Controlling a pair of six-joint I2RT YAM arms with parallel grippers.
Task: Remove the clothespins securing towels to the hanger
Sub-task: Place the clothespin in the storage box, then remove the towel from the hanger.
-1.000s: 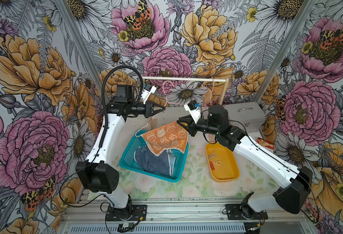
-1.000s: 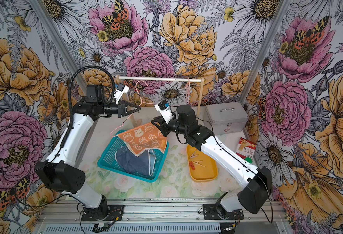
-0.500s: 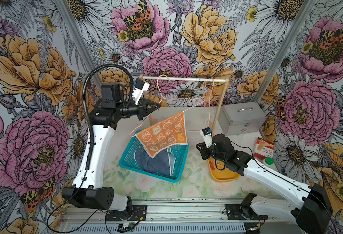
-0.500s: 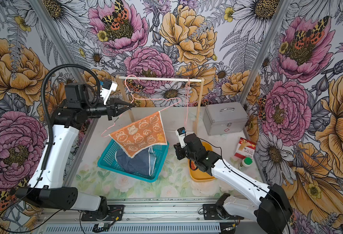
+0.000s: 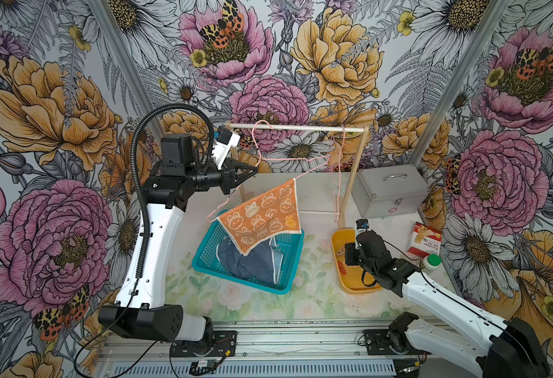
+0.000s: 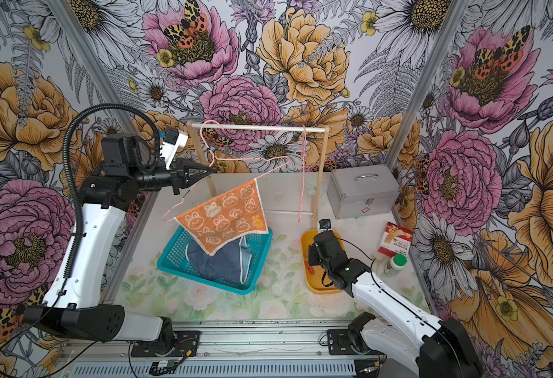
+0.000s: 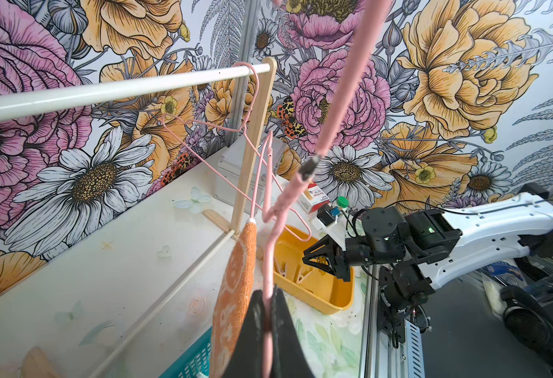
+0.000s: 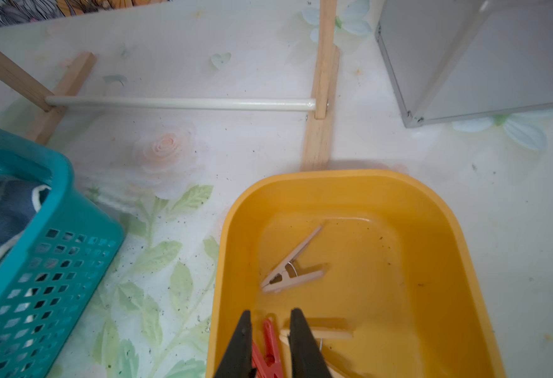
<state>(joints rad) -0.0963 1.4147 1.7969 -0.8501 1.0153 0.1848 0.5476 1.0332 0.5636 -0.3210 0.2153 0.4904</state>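
While my left tool (image 7: 268, 294) is clenched on the wire of the pink hanger (image 7: 341, 98), my right tool (image 8: 270, 312) hangs low over the yellow tray (image 8: 448, 229) with its jaws parted. The red clothespin (image 8: 268, 343) lies between those jaws with a gap showing on one side, so it is not squeezed. Two pale wooden clothespins are in the tray too. One (image 8: 289, 268) lies mid-floor, and the other (image 8: 329, 330) is just beside my right tool. The pink hanger is tilted, its hook over the white rail (image 5: 298, 128). The orange towel (image 5: 262, 219) hangs along its lower wire, its low corner dangling over the teal basket (image 5: 203, 258) on the worktop. The blue towel (image 5: 245, 261) lies crumpled in that basket. I cannot tell whether a pin grips the orange towel. A second pink hanger (image 5: 337, 183) hangs near the rail's other end.
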